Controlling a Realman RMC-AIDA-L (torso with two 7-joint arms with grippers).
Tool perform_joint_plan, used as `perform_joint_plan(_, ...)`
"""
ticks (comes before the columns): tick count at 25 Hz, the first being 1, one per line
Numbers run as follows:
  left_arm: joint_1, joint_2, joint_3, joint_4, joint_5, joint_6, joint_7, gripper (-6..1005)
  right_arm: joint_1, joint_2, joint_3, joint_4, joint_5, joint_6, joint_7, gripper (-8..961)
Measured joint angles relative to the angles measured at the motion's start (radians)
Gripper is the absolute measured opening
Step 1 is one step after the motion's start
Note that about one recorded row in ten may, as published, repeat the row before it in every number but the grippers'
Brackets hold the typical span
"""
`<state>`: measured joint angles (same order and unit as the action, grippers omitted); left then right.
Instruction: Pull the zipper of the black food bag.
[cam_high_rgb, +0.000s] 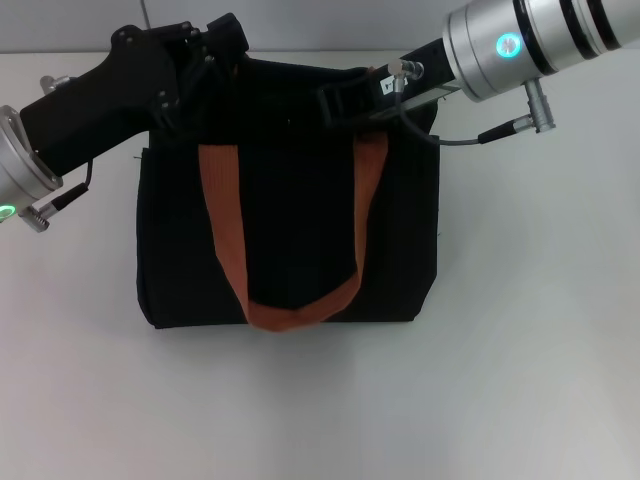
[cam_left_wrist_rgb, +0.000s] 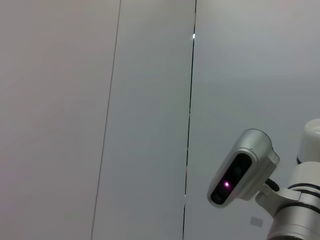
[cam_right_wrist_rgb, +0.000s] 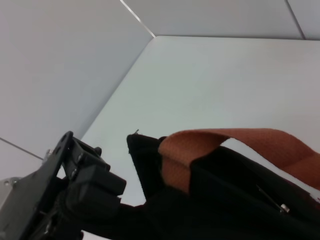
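I see the black food bag (cam_high_rgb: 290, 240) lying on the white bench (cam_high_rgb: 520, 380), orange strap (cam_high_rgb: 300, 300) toward me. Both pincers sit at its far top edge: left pincer (cam_high_rgb: 225, 45) at the left corner, right pincer (cam_high_rgb: 345, 100) nearer the right corner. The left one is nearly shut, but I cannot tell the right one's opening, nor find the zipper.

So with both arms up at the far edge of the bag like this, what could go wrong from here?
The left end effector and right end effector both sit at the far top edge of the black food bag, close together, so they might collide. The zipper is tiny and hidden from the head view, so a grasp may miss. The orange strap lies close to the zip line and could get pinched instead.
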<state>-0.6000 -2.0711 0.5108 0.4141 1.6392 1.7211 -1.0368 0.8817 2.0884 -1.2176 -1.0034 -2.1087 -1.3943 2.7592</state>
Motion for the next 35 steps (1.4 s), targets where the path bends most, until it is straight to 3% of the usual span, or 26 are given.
perform_joint_plan(5,0.005,0.001,0.0,0.0,-0.001,0.006,0.001,67,-0.036,0.0,-0.013,-0.084,-0.057,-0.001,0.051,30)
perform_joint_plan(7,0.009,0.002,-0.002,0.0,-0.002,0.008,0.001,67,-0.083,0.001,-0.01,-0.181,-0.096,-0.012,0.083,-3)
perform_joint_plan(13,0.021,0.004,-0.01,0.001,-0.004,0.002,0.001,68,-0.193,-0.001,0.025,-0.371,-0.154,-0.067,0.134,-3)
perform_joint_plan(20,0.023,0.005,-0.011,0.002,-0.004,-0.003,0.001,69,-0.252,0.001,0.074,-0.445,-0.15,-0.107,0.123,-2)
perform_joint_plan(23,0.027,0.005,-0.011,0.002,-0.005,-0.006,0.001,70,-0.277,-0.001,0.108,-0.457,-0.055,-0.125,0.039,-2)
perform_joint_plan(25,0.036,0.005,-0.011,0.002,-0.005,-0.01,0.002,70,-0.317,-0.003,0.174,-0.406,0.14,-0.141,-0.124,-2)
perform_joint_plan(26,0.036,0.005,-0.011,0.002,-0.005,-0.01,0.002,70,-0.317,-0.003,0.174,-0.406,0.14,-0.141,-0.124,6)
perform_joint_plan(27,0.042,0.005,-0.011,0.001,-0.005,-0.012,0.001,70,-0.351,-0.005,0.211,-0.334,0.311,-0.149,-0.282,14)
perform_joint_plan(28,0.042,0.005,-0.011,0.001,-0.005,-0.012,0.001,71,-0.351,-0.005,0.211,-0.334,0.311,-0.149,-0.282,22)
perform_joint_plan(31,0.051,0.005,-0.011,0.0,-0.006,-0.014,-0.004,71,-0.396,-0.012,0.253,-0.163,0.553,-0.224,-0.578,46)
perform_joint_plan(32,0.059,0.005,-0.012,0.0,-0.01,-0.017,-0.012,71,-0.406,-0.02,0.285,-0.034,0.646,-0.325,-0.766,54)
perform_joint_plan(33,0.059,0.005,-0.012,0.0,-0.01,-0.017,-0.012,71,-0.406,-0.02,0.285,-0.034,0.646,-0.325,-0.766,97)
perform_joint_plan(35,0.069,0.005,-0.012,0.0,-0.017,-0.022,-0.022,72,-0.403,-0.03,0.325,0.097,0.674,-0.431,-0.937,182)
